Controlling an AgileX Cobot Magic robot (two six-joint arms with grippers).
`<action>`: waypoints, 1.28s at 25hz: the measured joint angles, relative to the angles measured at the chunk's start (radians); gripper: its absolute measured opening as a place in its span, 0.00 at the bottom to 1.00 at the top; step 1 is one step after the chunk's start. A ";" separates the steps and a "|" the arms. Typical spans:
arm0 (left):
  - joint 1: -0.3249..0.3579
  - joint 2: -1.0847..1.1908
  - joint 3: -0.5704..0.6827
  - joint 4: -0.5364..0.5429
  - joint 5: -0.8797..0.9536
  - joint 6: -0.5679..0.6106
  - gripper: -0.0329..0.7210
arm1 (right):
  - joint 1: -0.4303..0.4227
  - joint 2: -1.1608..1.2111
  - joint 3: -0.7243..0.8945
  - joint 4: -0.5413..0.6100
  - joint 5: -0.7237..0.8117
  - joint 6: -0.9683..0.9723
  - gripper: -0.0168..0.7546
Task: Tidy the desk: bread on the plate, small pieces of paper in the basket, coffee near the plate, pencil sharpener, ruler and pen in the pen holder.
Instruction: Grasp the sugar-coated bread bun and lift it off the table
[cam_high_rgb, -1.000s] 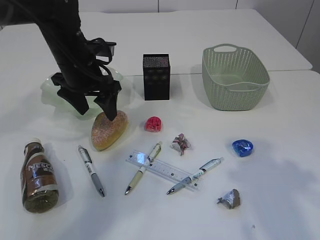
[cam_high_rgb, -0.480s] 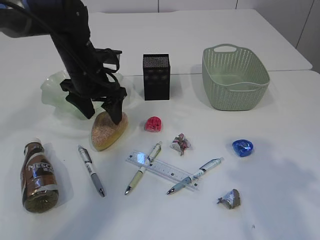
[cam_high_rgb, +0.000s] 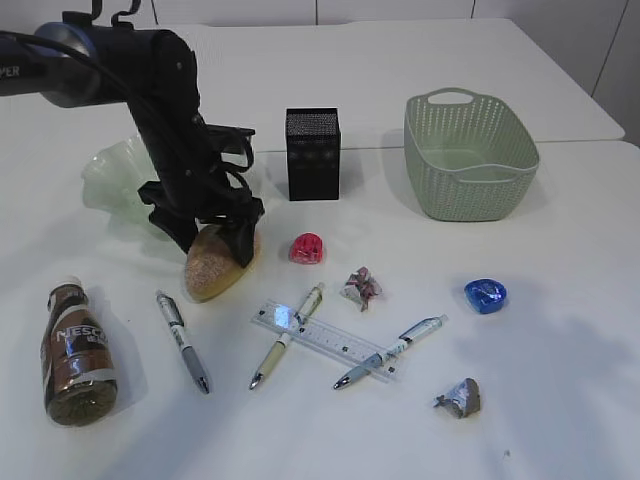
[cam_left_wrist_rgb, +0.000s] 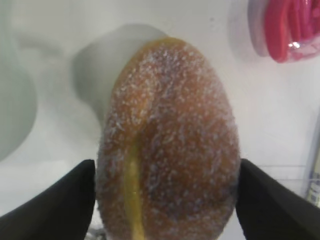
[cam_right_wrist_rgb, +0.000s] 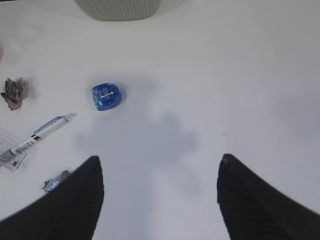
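The bread (cam_high_rgb: 210, 270) lies on the desk (cam_high_rgb: 560, 380), filling the left wrist view (cam_left_wrist_rgb: 167, 140). My left gripper (cam_high_rgb: 215, 250) is open and lowered over it, one black finger (cam_left_wrist_rgb: 55, 200) by each side. The plate (cam_high_rgb: 105, 180) stands behind the arm. The coffee (cam_high_rgb: 75, 350) lies at the front left. The ruler (cam_high_rgb: 325, 340) lies among three pens (cam_high_rgb: 183, 340), (cam_high_rgb: 287, 335), (cam_high_rgb: 390, 352). A red pencil sharpener (cam_high_rgb: 307, 248) and a blue one (cam_high_rgb: 485, 295) lie near paper scraps (cam_high_rgb: 361, 287), (cam_high_rgb: 459, 398). My right gripper (cam_right_wrist_rgb: 160, 157) hangs open above bare desk.
The pen holder (cam_high_rgb: 313, 155) stands at the back middle, the basket (cam_high_rgb: 470, 155) at the back right with nothing visible in it. The right wrist view shows the blue sharpener (cam_right_wrist_rgb: 106, 96), a pen (cam_right_wrist_rgb: 42, 132) and a paper scrap (cam_right_wrist_rgb: 15, 92) to its left.
The left arm has dropped and swung right, bringing its fingers down around the bread. The bread and everything else on the desk have stayed put.
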 joint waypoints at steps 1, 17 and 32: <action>0.000 0.006 -0.002 -0.002 -0.002 0.000 0.84 | 0.000 0.000 0.000 0.000 0.000 0.000 0.74; 0.000 0.030 -0.013 -0.009 -0.002 0.000 0.39 | 0.000 0.000 0.000 0.000 -0.020 0.000 0.74; 0.000 0.028 -0.020 -0.099 0.073 0.000 0.36 | 0.000 0.000 0.000 0.000 -0.037 0.000 0.74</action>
